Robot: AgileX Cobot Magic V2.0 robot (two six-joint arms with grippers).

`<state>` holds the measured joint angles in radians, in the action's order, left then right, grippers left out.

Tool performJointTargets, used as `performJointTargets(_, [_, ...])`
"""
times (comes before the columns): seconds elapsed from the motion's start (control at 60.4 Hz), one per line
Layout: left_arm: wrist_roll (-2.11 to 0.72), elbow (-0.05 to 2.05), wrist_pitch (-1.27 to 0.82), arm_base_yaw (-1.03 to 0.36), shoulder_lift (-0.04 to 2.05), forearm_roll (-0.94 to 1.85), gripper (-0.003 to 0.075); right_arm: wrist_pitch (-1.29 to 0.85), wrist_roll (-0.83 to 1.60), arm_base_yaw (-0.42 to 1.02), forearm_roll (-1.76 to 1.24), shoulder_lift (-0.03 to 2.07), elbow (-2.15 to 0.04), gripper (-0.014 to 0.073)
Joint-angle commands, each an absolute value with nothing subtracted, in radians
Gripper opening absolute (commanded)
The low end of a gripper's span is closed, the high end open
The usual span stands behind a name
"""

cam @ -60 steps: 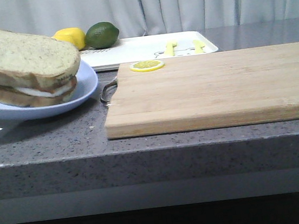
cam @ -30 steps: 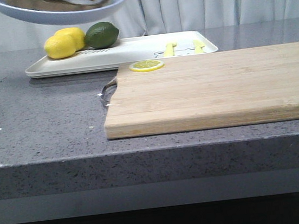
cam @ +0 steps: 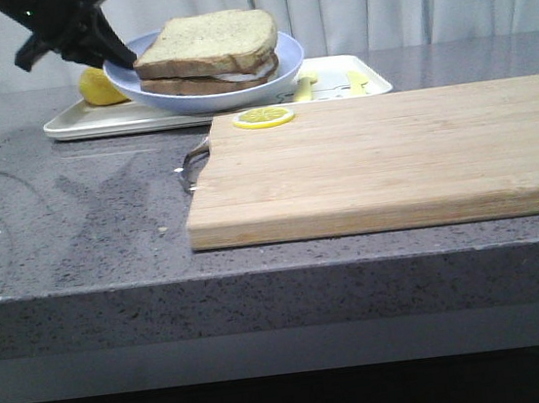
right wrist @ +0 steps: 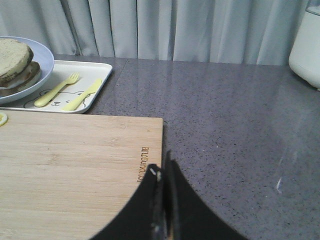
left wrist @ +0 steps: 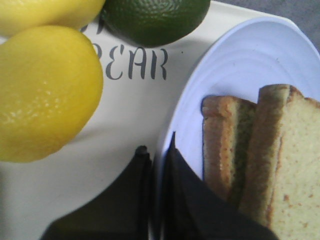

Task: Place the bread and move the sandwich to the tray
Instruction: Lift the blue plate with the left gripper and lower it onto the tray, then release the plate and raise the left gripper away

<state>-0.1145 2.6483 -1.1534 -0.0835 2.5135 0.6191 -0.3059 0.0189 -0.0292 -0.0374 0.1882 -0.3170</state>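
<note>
The sandwich [cam: 208,54] lies on a round pale-blue plate [cam: 278,71]: two thick bread slices with white egg showing between them, the top bread [cam: 209,32] lying flat. My left gripper [cam: 120,55] is shut on the plate's left rim. The left wrist view shows its fingers [left wrist: 175,165] pinching that rim, beside the sandwich [left wrist: 272,165]. The plate is over the white tray [cam: 112,120]; whether it touches it I cannot tell. My right gripper [right wrist: 165,167] is shut on nothing, over the right edge of the cutting board [right wrist: 75,165]. It does not show in the front view.
A light wooden cutting board [cam: 392,157] with a lemon slice [cam: 263,118] fills the counter's middle. On the tray [left wrist: 120,125] lie two lemons [left wrist: 45,95], a lime [left wrist: 150,20], and a yellow fork and knife [right wrist: 65,92]. A white appliance [right wrist: 307,45] stands far right.
The plate with the sandwich went from the counter's front left, up to the top of the view, and now sits farther back and right over the tray, hiding the lime.
</note>
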Motion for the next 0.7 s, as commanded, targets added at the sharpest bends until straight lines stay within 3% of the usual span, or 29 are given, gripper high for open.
performJointTargets(0.0, [-0.085,2.709,-1.101,-0.088,2.459,0.741,-0.0018,-0.229,0.021,-0.028,-0.035,0.196,-0.344,-0.0058])
performJointTargets(0.166, [-0.085,2.707,-1.064,-0.088,2.481,0.741,0.0024,-0.229,0.021,-0.028,-0.035,0.196,-0.342,-0.0058])
performJointTargets(0.315, [-0.085,2.709,-1.057,-0.083,2.481,0.740,0.0224,-0.229,0.021,-0.028,-0.035,0.196,-0.342,-0.0058])
performJointTargets(0.464, [-0.085,2.736,-1.077,-0.050,2.481,0.740,0.0356,-0.229,0.021,-0.028,-0.035,0.196,-0.342,-0.0058])
performJointTargets(0.613, [-0.085,2.821,-1.164,-0.010,2.481,0.740,0.0368,-0.229,0.021,-0.028,-0.035,0.196,-0.342,-0.0058])
performJointTargets(0.679, [-0.085,2.876,-1.219,0.000,2.481,0.740,0.0330,-0.229,0.021,-0.028,-0.035,0.196,-0.342,-0.0058])
